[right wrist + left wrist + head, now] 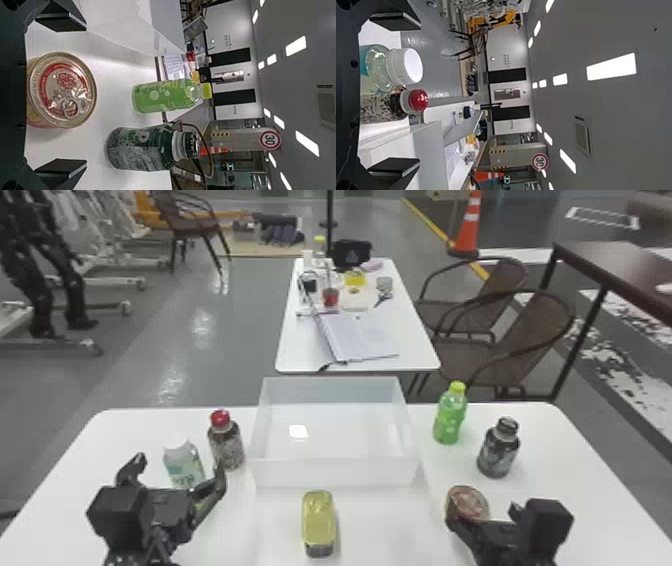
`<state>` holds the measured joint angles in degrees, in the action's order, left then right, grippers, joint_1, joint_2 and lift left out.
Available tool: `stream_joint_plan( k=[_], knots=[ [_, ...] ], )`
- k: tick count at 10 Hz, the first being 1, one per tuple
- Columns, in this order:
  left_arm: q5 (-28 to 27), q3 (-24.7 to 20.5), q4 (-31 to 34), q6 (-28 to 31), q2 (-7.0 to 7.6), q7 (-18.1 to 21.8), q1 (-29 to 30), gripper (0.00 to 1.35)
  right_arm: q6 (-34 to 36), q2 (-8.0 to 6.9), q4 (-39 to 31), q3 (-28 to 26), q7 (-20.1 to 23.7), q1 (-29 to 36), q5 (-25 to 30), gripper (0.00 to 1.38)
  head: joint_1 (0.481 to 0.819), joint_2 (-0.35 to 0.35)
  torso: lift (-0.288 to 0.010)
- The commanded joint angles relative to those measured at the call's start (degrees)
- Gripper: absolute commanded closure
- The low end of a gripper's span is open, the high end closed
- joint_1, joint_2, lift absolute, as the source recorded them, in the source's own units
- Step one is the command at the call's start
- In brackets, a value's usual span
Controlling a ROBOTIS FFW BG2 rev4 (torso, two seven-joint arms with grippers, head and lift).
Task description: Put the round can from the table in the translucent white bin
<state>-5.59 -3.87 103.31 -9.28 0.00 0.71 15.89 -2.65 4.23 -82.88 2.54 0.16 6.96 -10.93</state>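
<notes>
Tabletop [130, 425]: white
Round can [468, 502]: outside bin [335, 473]
Right hand [483, 516]: wide open near can, empty
Left hand [180, 468]: wide open, empty

At eight o'clock in the head view, the left gripper [180, 461] is matte black, its fingers jointed and angular, beside a boxy black housing [117, 507] with blunt corners and slim dark struts [159, 544] below. At four o'clock, the right gripper [483, 517] matches it in black, with a similar block [547, 520]. Both wrist views show flat, wedge-shaped fingertips [61, 18] and a dark base [346, 95] dotted with small round marks, screws or holes, too small to tell
</notes>
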Motion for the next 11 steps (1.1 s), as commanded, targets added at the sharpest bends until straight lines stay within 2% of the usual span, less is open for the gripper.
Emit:
stream_joint_plan(
  k=[1,11],
  knots=[
    [0.23,-0.08,-0.04,-0.3,-0.15,-0.01,-0.25,0.1,0.01,0.07,2.03,0.01,0.37,-1.43,0.38,0.09,0.549,0.0,-0.1],
    [1.38,-0.43,-0.31,-1.36,-0.15,-0.01,-0.16,0.1,0.89,0.34,9.76,-0.08,0.99,-5.82,1.35,0.09,0.549,0.0,-0.1]
  ],
)
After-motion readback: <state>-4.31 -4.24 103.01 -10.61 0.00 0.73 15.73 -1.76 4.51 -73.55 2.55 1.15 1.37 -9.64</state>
